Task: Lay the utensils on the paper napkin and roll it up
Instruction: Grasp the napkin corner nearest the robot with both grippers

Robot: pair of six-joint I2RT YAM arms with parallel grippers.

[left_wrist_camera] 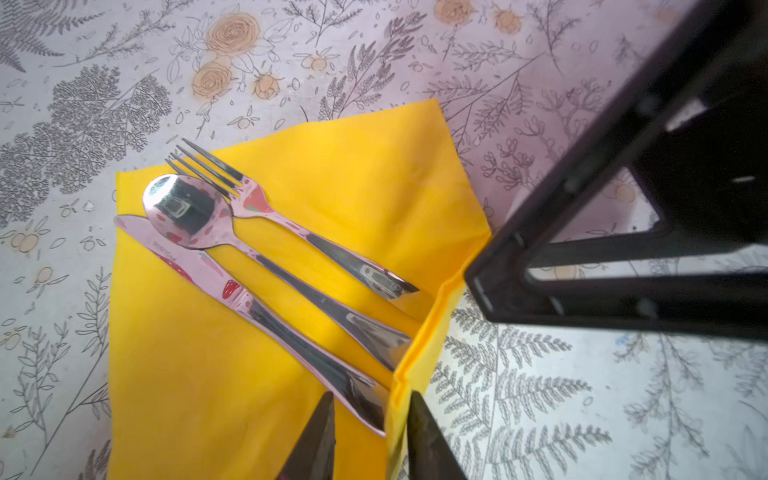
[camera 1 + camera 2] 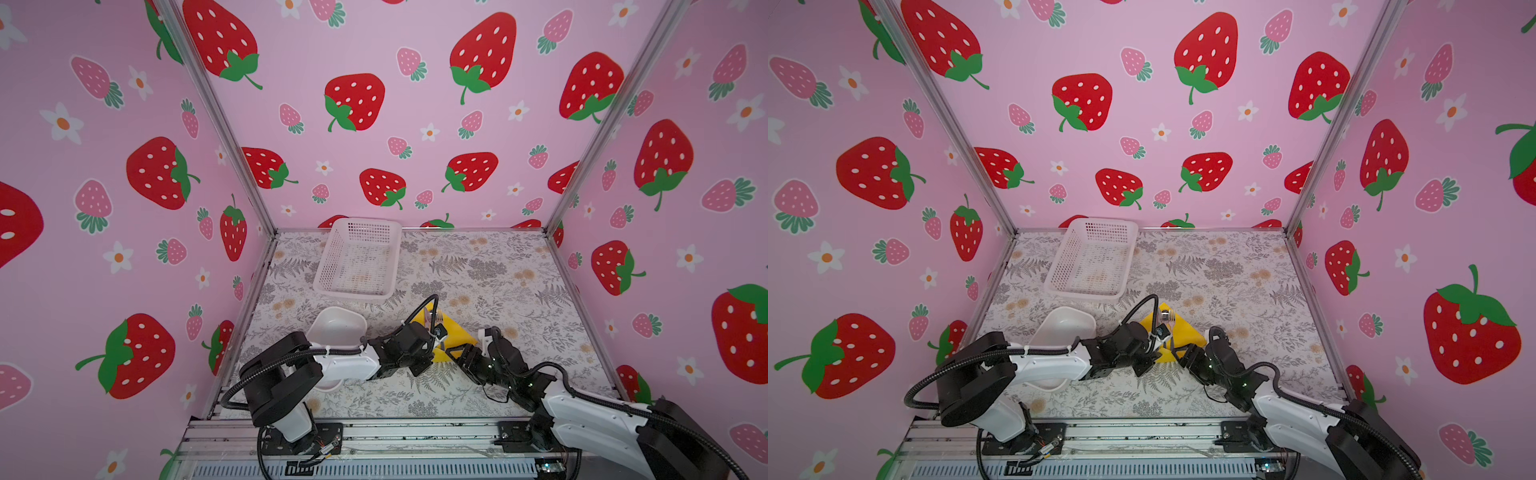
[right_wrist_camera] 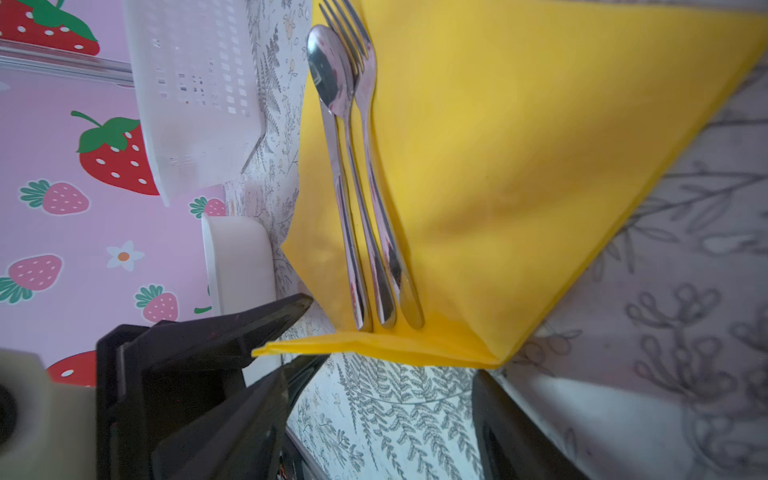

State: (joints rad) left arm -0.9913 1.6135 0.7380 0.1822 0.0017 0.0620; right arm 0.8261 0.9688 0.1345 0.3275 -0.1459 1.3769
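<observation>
Rolling begins: the utensils (image 1: 232, 291) lie on the paper napkin (image 1: 353, 187) near the table's (image 2: 478, 270) front edge, the left gripper (image 1: 372, 395) straddles its raised edge (pinched? I cannot tell), the right gripper (image 2: 456, 354) stands open; next, roll it over them.

I'm seeing the left arm (image 2: 349, 365) and right arm (image 2: 582, 409) wearing glossy white shells over black joints. Ribbed black conduit (image 2: 266, 368) is running along each, a white zip tie (image 2: 329, 350) is cinching one, and tapered black jaws are tipping both.

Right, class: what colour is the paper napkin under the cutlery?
Bright yellow, plain; the paper napkin shows best in the left wrist view.
</observation>
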